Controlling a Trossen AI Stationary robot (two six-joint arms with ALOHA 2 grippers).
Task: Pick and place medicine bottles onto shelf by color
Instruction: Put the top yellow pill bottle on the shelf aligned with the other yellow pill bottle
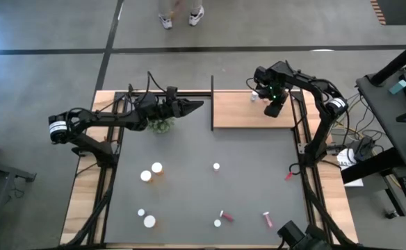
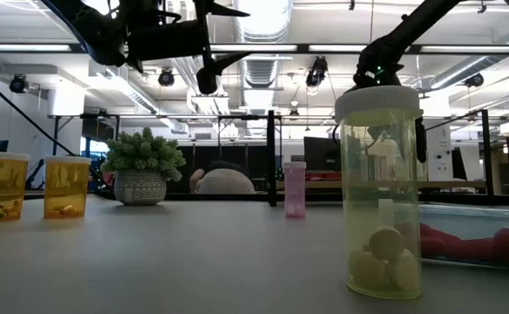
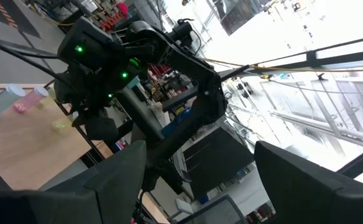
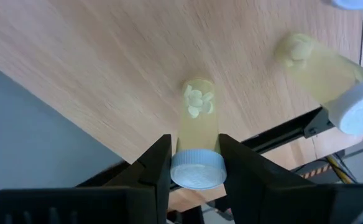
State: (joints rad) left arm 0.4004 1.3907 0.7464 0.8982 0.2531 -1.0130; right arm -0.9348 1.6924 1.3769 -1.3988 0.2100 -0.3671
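My right gripper [image 1: 272, 109] hangs over the wooden shelf [image 1: 236, 111] at the table's far right, shut on a yellow-green vial [image 4: 197, 106] with a white cap. A second yellow-green vial [image 4: 321, 65] stands on the shelf beside it. My left gripper [image 1: 192, 105] hovers open and holds nothing, high over the far left, above the plant. On the dark tabletop stand two orange bottles [image 1: 151, 171] and several small white-capped vials [image 1: 216, 167]. Red vials [image 1: 226, 216] lie nearer the front. My right gripper pinches the yellow-green vial at its white cap [image 4: 197, 173], one finger on either side. The fingers [image 4: 160, 163] come from above, pointing down. The vial stands upright below them over the shelf board [image 4: 107, 62]; whether its bottom touches the wood I cannot tell.
A fuzzy green plant in a pot [image 1: 163, 125] stands under my left arm. A black upright rod [image 1: 212, 104] marks the shelf's left edge. In the left wrist view, blue [image 3: 7, 96] and pink [image 3: 23, 102] vials stand on the shelf. A person's feet [image 1: 181, 17] show beyond the table.
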